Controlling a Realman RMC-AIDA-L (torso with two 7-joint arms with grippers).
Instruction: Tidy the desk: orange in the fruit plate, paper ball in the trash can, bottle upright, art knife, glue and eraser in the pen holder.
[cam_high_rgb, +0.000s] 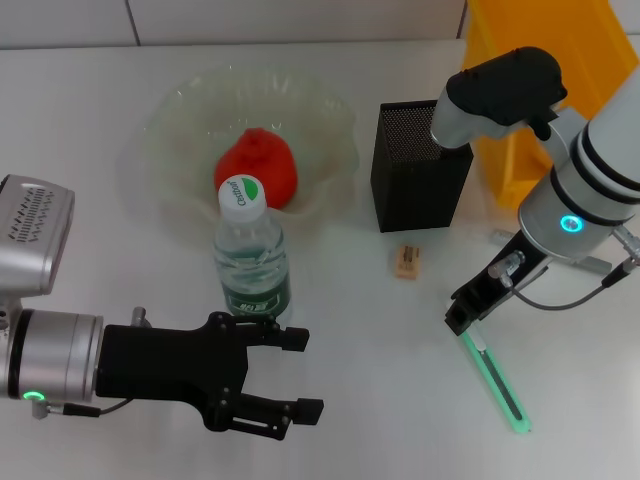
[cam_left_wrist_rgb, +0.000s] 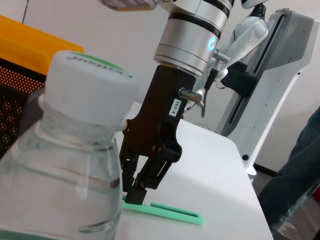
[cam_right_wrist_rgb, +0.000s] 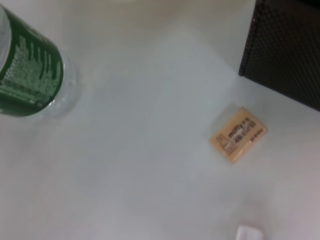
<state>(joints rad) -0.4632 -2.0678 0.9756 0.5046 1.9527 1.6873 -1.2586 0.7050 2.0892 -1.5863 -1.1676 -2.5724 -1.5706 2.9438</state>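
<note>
Two jobs look done, red-orange fruit (cam_high_rgb: 258, 165) in clear glass plate (cam_high_rgb: 180, 120) and water bottle (cam_high_rgb: 250, 255) upright; right gripper (cam_high_rgb: 468, 315) part open at green art knife (cam_high_rgb: 495, 380), left gripper (cam_high_rgb: 290, 375) spread, tan eraser (cam_high_rgb: 406, 261) left.

Green art knife (cam_high_rgb: 495, 378), black mesh pen holder (cam_high_rgb: 418, 165) (perforated), green-labelled bottle (cam_high_rgb: 251, 255)

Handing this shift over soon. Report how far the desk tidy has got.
Done: the orange sits in the fruit plate and the bottle stands upright. In hand: the right tool is down at one end of the green art knife, which lies flat on the desk. Left: the eraser beside the pen holder. The left tool is open near the bottle. No glue or paper ball shows.
</note>
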